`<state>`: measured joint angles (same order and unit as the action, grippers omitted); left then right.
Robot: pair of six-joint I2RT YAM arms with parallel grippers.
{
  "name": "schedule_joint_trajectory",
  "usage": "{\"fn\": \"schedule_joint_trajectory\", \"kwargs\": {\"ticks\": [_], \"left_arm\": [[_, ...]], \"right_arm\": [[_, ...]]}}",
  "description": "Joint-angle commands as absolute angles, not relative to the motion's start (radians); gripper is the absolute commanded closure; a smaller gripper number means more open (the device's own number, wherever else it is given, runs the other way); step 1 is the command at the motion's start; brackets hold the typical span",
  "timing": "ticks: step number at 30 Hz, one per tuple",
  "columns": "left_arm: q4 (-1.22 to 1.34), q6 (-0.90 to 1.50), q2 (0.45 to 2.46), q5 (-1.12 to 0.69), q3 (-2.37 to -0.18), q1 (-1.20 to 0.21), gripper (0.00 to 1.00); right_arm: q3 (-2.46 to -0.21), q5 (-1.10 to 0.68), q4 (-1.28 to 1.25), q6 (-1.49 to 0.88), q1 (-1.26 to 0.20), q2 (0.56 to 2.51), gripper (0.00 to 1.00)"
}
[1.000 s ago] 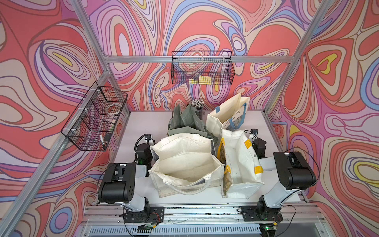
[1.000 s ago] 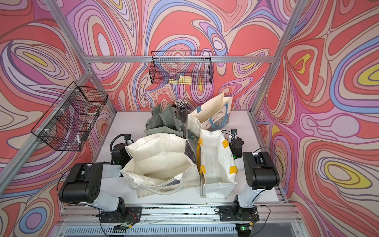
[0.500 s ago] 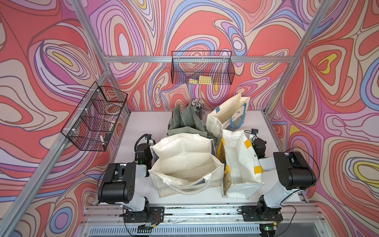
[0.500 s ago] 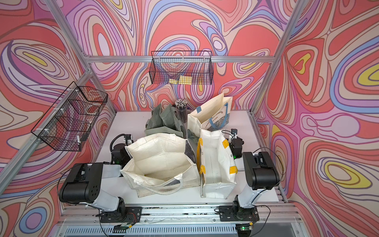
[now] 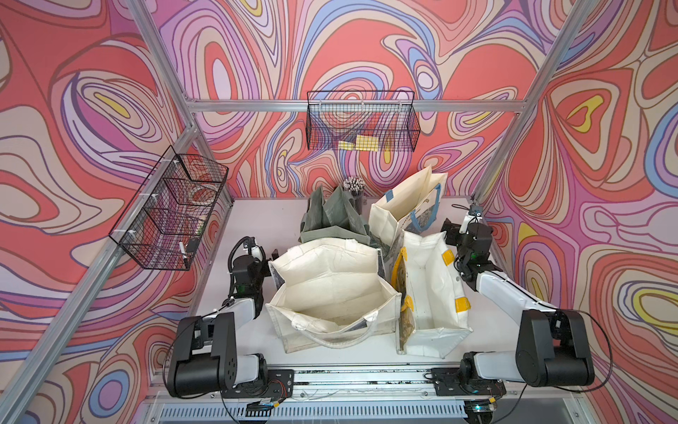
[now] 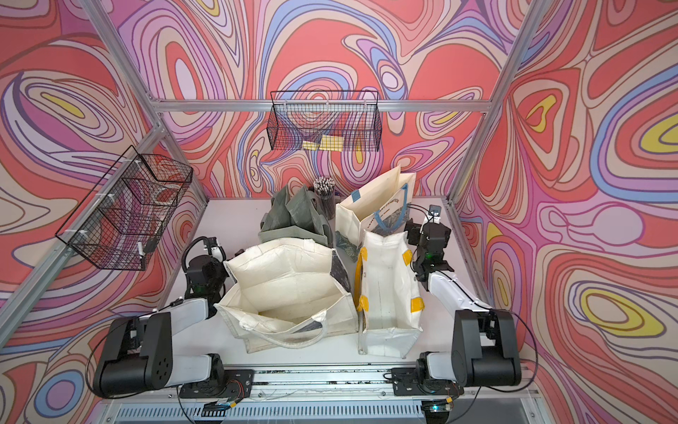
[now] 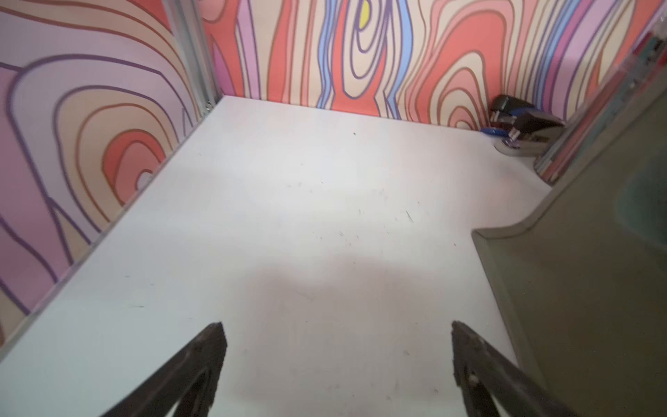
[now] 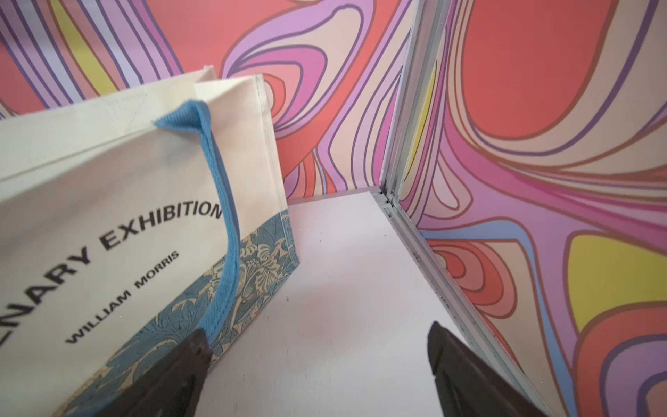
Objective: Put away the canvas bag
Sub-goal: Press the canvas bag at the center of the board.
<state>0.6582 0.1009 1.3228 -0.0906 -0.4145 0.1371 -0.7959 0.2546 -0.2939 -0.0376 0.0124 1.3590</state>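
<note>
four bags crowd the white desk (image 5: pixel 257 220), none of them held. large cream canvas bag with white handles (image 5: pixel 330 293) stands open at front centre, between the two arms, one handle drooping over its near rim. cream canvas bag with yellow handles (image 5: pixel 429 293) stands open just to its right, sides spread apart. behind that one, cream canvas bag with blue handles (image 5: pixel 400 209) leans towards the back wall; its side reads "exhibition" and "william morris" above a blue floral band. grey-green fabric bag (image 5: pixel 330 220) sits slumped behind the large one. which bag the job means, i cannot tell.

dark cup of pencils (image 5: pixel 354 187) stands at the back, between the grey-green and blue-handled bags.

left gripper (image 7: pixel 335 325): fingers wide apart, nothing between them, low over bare desk beside the grey-green bag. right gripper (image 8: pixel 317 332): fingers wide apart, nothing between them, one finger close against the blue strap; contact i cannot tell.

black wire basket on the back wall (image 5: pixel 363 121) holds yellow paper pads (image 5: pixel 361 143). black wire basket on the left wall (image 5: pixel 172 209) hangs tilted. dark stapler (image 7: pixel 523 126) lies at the desk's back edge beside the pencil cup, seen from the left wrist.
</note>
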Motion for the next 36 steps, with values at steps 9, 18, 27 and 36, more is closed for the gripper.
{"fn": "schedule_joint_trajectory", "kwargs": {"ticks": [9, 18, 27, 36], "left_arm": [[-0.051, -0.029, 1.202, -0.260, -0.849, 0.153, 0.01], [-0.421, -0.002, 1.161, -0.254, -1.154, 0.153, 0.02], [-0.829, -0.064, 1.282, -0.413, -1.589, -0.054, 0.07], [-1.075, -0.091, 1.320, -0.343, -1.749, -0.313, 0.14]], "right_arm": [[-1.244, 0.015, 0.513, 0.003, 0.046, 1.303, 0.02], [-1.547, -0.410, 0.864, 0.032, 0.040, 1.359, 0.08], [-1.703, -0.458, 1.035, 0.019, -0.198, 1.403, 0.14], [-1.746, -0.442, 1.043, -0.034, -0.431, 1.431, 0.20]]}}
